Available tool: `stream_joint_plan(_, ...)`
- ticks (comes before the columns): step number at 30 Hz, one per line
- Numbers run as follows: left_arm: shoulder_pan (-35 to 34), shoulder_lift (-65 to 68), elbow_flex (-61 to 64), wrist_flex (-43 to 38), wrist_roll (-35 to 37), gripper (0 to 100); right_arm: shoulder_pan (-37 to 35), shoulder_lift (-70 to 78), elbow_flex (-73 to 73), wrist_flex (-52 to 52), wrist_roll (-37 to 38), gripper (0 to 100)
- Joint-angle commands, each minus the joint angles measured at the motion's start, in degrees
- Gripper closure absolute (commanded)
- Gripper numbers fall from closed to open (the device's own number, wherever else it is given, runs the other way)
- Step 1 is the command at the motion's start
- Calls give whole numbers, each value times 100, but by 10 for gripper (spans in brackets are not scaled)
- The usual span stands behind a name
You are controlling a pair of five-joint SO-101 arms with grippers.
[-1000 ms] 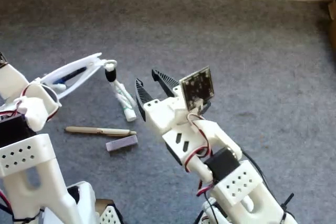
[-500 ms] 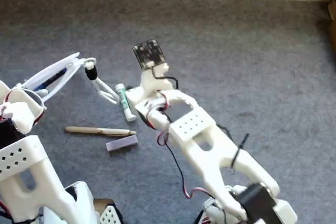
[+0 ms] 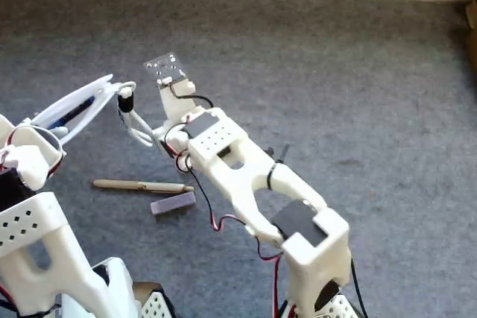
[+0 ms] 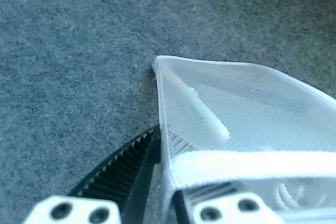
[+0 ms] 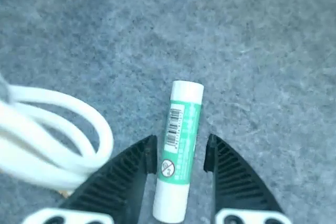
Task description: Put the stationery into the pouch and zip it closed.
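Step in hand, picking the glue stick: it lies on the bench between the spread jaws of the right gripper; left gripper pinches the pouch nearby; next probably calls for closing, lifting, feeding it in.

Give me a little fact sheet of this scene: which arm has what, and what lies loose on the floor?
Left end effector: shut on the mesh pouch
Right end effector: open, jaws either side of the glue stick, not gripping
Glue stick: lying flat on the grey surface
Loose items: beige pen and lilac eraser, close together
Pouch contents: something long and dark shows inside
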Motion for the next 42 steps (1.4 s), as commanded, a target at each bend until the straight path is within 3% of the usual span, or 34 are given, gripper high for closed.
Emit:
stream_joint_plan(1,-110,-198,-400,0,-35,994,-48,224,-655,40,-26,850)
stream_joint_plan(19,-75,-198,-382,26,-35,994,66,1174,-1156,92,-18,850)
stream_joint_plan(26,-75,-198,-382,26,-35,994,84,1200,-1165,725,97,854)
stream_joint_plan(32,-75,-198,-382,35,-35,994,242,1191,-1156,1138,484,988)
stream_joint_plan(42,-66,-198,-374,26,-35,994,1042,787,-1341,2809,703,992)
